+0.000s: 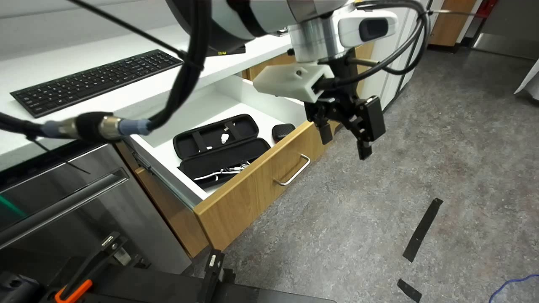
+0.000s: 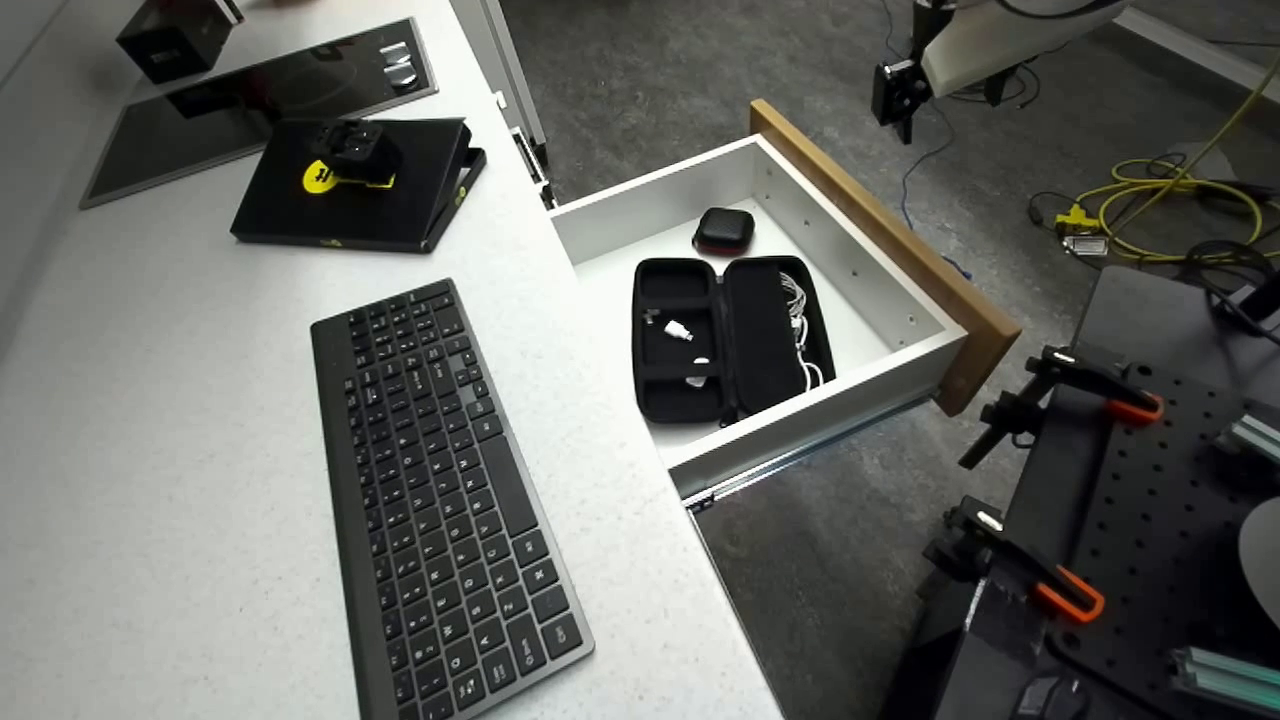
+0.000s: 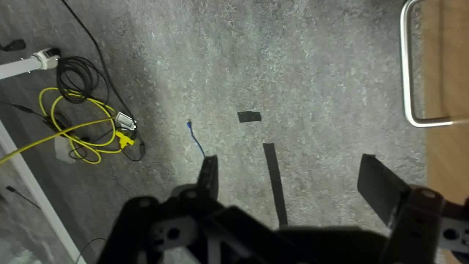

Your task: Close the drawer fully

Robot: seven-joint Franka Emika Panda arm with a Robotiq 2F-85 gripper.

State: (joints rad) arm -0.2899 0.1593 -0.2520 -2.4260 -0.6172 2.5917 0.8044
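Observation:
The drawer point(image 1: 246, 202) is pulled well out from under the white counter; its white inside and oak front also show in an exterior view point(image 2: 870, 215). Its silver bar handle point(image 1: 297, 172) is on the front and shows at the right edge in the wrist view point(image 3: 405, 69). Inside lie an open black case point(image 1: 217, 141) with white cables and a small black pouch point(image 1: 282, 131). My gripper point(image 1: 345, 143) is open and empty in front of the oak front, apart from it and from the handle. In the wrist view its fingers point(image 3: 289, 165) stand wide apart over floor.
A black keyboard point(image 2: 450, 480) and a black box point(image 2: 350, 200) lie on the white counter point(image 2: 240, 400). A grey metal appliance front point(image 1: 97, 210) stands beside the drawer. A black table with orange-tipped clamps point(image 2: 1068, 592) stands opposite. Yellow cable point(image 3: 91, 106) lies on the floor.

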